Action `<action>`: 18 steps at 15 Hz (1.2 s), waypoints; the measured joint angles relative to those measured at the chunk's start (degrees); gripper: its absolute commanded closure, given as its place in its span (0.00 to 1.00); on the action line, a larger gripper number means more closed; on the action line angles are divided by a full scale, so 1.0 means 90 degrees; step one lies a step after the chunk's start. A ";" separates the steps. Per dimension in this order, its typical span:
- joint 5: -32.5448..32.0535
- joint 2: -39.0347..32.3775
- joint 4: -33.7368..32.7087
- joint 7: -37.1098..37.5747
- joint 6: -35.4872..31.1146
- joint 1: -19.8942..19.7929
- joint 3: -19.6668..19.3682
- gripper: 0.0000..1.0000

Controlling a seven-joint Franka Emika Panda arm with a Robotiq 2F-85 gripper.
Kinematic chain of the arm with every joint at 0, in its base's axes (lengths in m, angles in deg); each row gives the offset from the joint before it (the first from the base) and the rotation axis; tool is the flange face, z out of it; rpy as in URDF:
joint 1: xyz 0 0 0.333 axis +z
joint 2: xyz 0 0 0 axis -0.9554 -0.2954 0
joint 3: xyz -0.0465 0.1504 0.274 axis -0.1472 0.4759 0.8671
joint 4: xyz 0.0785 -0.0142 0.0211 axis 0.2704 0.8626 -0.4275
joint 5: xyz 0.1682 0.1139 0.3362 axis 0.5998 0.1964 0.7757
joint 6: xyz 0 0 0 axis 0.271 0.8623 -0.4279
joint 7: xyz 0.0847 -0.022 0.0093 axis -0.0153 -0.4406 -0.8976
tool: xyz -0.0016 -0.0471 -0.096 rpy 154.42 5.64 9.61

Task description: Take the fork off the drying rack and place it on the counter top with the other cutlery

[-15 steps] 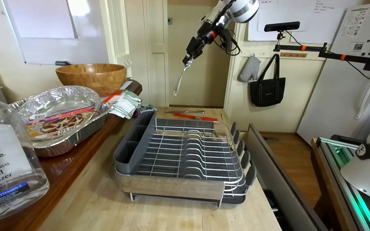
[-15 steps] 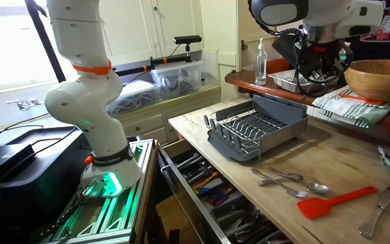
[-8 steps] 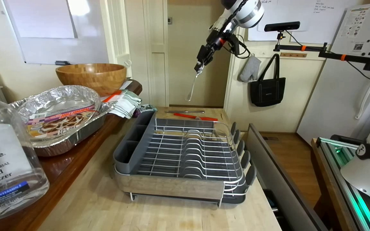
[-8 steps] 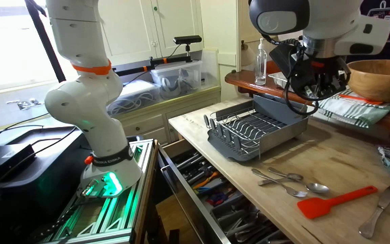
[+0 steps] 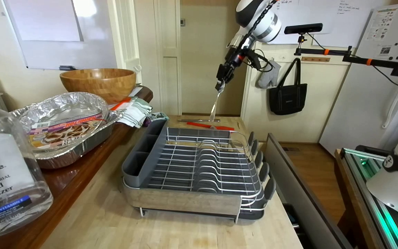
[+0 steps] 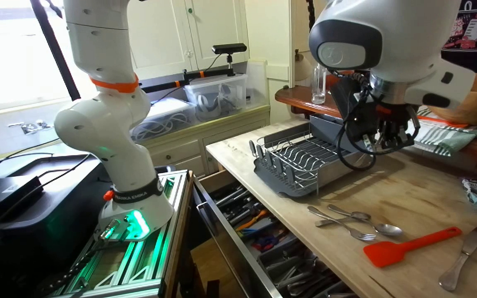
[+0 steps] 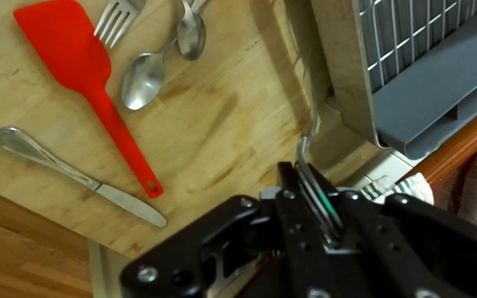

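My black two-fingered hand (image 7: 303, 170): clamped on the tined end of a slim silver metal fork (image 5: 215, 104)
Rectangular silver wire drying rack (image 5: 181, 201): dark grey plastic tray, stands on light-brown butcher-block wooden tabletop (image 7: 251, 132); upper right in the wrist view
Held fork: off the rack, over tabletop, handle slanting down, just above mid-frame in an exterior view
Second silver metal fork (image 6: 343, 225): on tabletop, lower right in an exterior view, beside two crossed silver metal spoons (image 6: 389, 229)
Silver metal knife (image 7: 87, 180): on tabletop, lower left, wrist view
Flat-bladed red spatula (image 7: 96, 95): between knife and spoons
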 measured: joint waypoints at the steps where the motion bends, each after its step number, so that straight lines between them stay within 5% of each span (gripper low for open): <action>1: -0.0066 -0.0083 0.0016 0.0048 -0.0003 -0.0011 -0.0008 0.98; 18: -0.1070 -0.1128 0.0016 0.0991 -0.0588 -0.0119 0.0167 0.98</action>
